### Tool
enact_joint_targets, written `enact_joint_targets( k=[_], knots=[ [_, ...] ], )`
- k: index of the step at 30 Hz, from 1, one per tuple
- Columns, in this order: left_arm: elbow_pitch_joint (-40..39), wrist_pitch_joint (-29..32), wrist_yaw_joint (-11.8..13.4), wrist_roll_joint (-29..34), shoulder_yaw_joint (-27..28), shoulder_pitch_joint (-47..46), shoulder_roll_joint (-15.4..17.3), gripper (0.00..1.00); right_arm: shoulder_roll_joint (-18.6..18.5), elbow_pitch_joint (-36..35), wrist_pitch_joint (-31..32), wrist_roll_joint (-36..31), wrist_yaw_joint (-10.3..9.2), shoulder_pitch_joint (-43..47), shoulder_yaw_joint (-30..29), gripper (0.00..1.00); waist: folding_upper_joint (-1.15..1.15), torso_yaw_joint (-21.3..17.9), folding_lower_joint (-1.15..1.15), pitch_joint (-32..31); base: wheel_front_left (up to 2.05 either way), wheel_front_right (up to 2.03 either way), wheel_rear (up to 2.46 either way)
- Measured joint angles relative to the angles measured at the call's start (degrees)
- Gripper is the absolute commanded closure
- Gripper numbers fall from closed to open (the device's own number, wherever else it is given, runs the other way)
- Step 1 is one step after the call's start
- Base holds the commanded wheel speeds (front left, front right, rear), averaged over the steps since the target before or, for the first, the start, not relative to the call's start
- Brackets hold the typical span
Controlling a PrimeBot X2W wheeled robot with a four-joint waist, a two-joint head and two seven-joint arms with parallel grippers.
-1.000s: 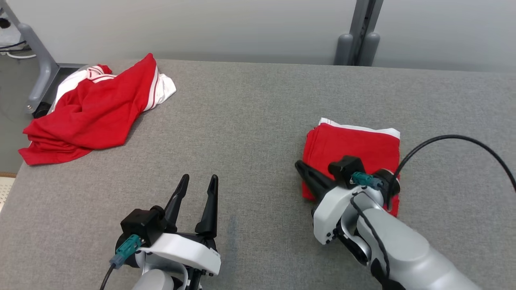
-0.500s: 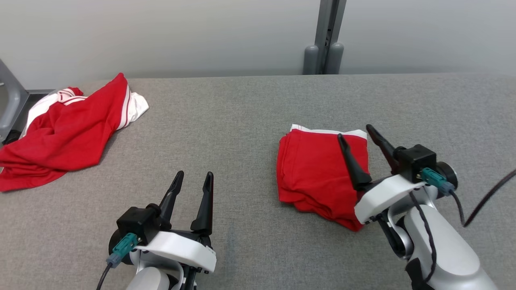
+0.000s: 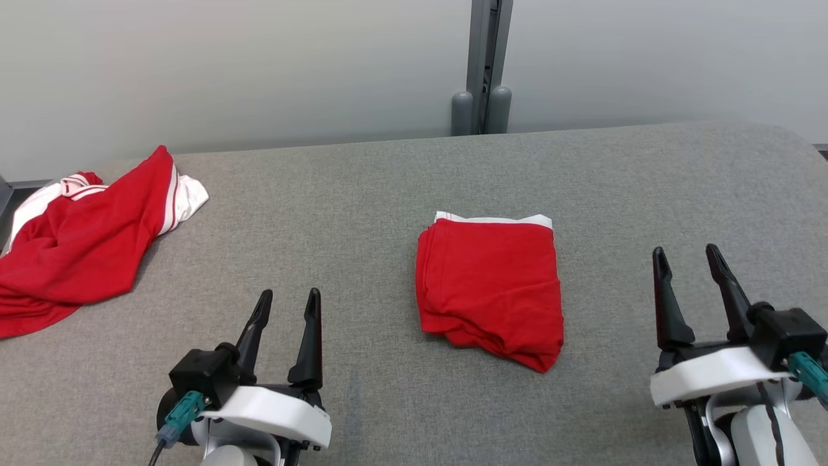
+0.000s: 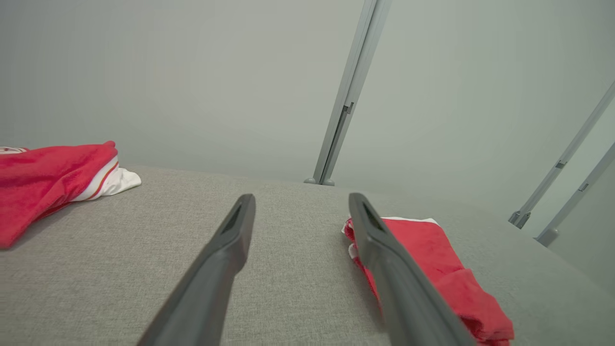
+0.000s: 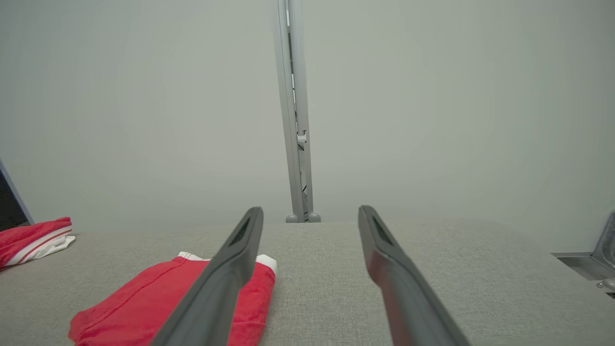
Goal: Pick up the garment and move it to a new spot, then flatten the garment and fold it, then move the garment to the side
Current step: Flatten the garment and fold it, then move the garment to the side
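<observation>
A folded red garment (image 3: 490,288) with a white edge lies flat on the grey table (image 3: 362,188), near the middle. The same folded garment (image 4: 432,259) shows at the right of my left wrist view, and the folded garment (image 5: 158,300) sits at the lower left of my right wrist view. My left gripper (image 3: 288,298) stands open at the lower left, apart from the cloth. To the right of the garment my right gripper (image 3: 687,254) is open and holds nothing.
A crumpled red and white garment (image 3: 77,243) lies at the table's far left edge; the crumpled garment (image 4: 43,180) shows in the left wrist view too. A grey post (image 3: 482,65) rises behind the table against a pale wall. The table's rounded right corner (image 3: 799,139) is at the back.
My right gripper has let go of the folded garment, opened and drawn back to the right of it. The head camera has turned, shifting the whole picture left.
</observation>
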Motion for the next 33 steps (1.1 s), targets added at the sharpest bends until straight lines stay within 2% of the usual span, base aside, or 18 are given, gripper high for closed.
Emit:
enact_joint_targets(
  k=[3, 9, 17, 33],
  knots=[
    [-0.14, -0.01, 0.01, 0.53, 1.02, 1.26, -0.11, 0.00, 0.30, -2.88, 0.00, -0.01, 0.00, 3.11, -1.27, 0.00, 0.00, -0.40, 0.00, -0.42, 0.00, 0.00, 0.00],
    [-1.07, 0.00, 0.59, 2.43, 4.02, 4.52, -0.24, 0.00, 0.54, -6.56, 0.00, 2.32, 0.00, 7.03, 1.11, 0.00, 0.00, -0.84, 0.00, -1.09, 0.00, 0.00, 0.00],
    [-2.08, 0.00, 0.51, 3.74, 6.27, 7.21, -0.79, 0.00, 0.53, -6.69, 0.00, 3.65, 0.00, 8.39, 1.51, 0.00, 0.00, -0.15, 0.00, -1.77, 0.00, 0.00, 0.00],
    [-1.48, 0.00, -0.47, 5.56, 7.19, 7.48, -1.43, 0.00, 0.53, -5.53, 0.00, 4.24, 0.00, 8.43, 2.30, 0.00, 0.00, -0.12, 0.00, -2.51, 0.00, 0.00, 0.00]
  ],
)
